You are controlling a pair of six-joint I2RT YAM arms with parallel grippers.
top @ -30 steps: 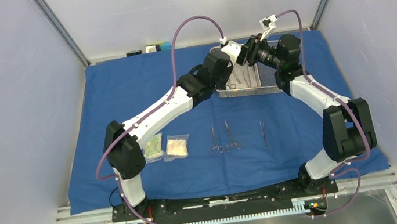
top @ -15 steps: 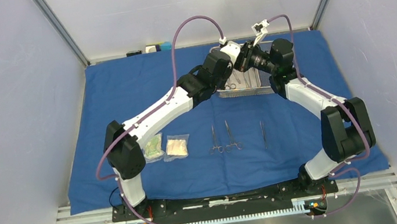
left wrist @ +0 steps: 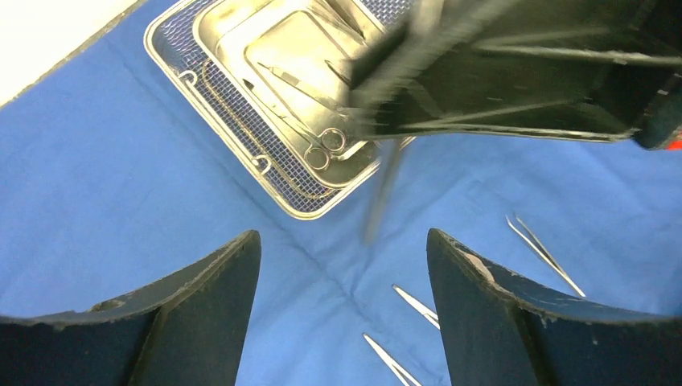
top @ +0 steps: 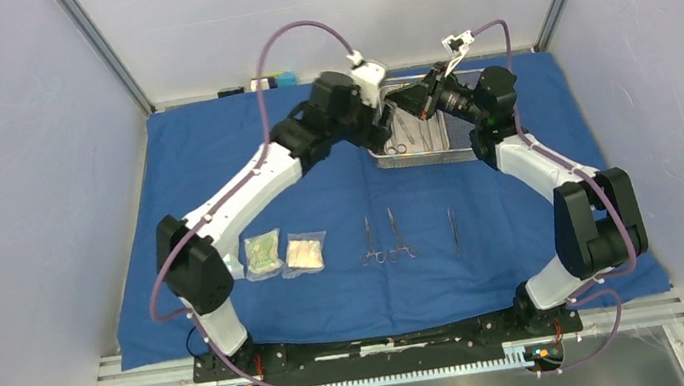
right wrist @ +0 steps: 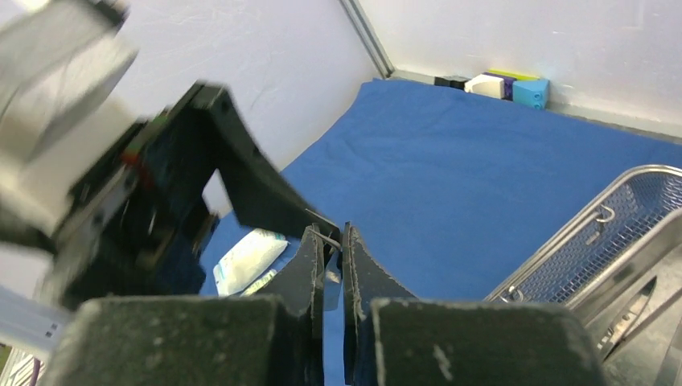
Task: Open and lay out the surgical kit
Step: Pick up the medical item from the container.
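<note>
- Surgical kit: one mesh tray (top: 434,155) on one blue cloth (top: 211,151).
- Three instruments (top: 395,234) and three packets (top: 306,254) lie on tray's near side.
- Left tool (left wrist: 343,237) spread by tray's left edge; right tool (right wrist: 332,233) pinches one slim instrument (left wrist: 384,197).

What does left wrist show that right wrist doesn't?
Left wrist only: the ring-handled instruments lying in the tray's pan, and the laid-out instruments on the cloth in front of it.
Right wrist only: the coloured blocks by the back wall and a clear packet.
Both: the blue cloth, the steel mesh tray, the open left gripper, and the right gripper shut on a slim instrument.
</note>
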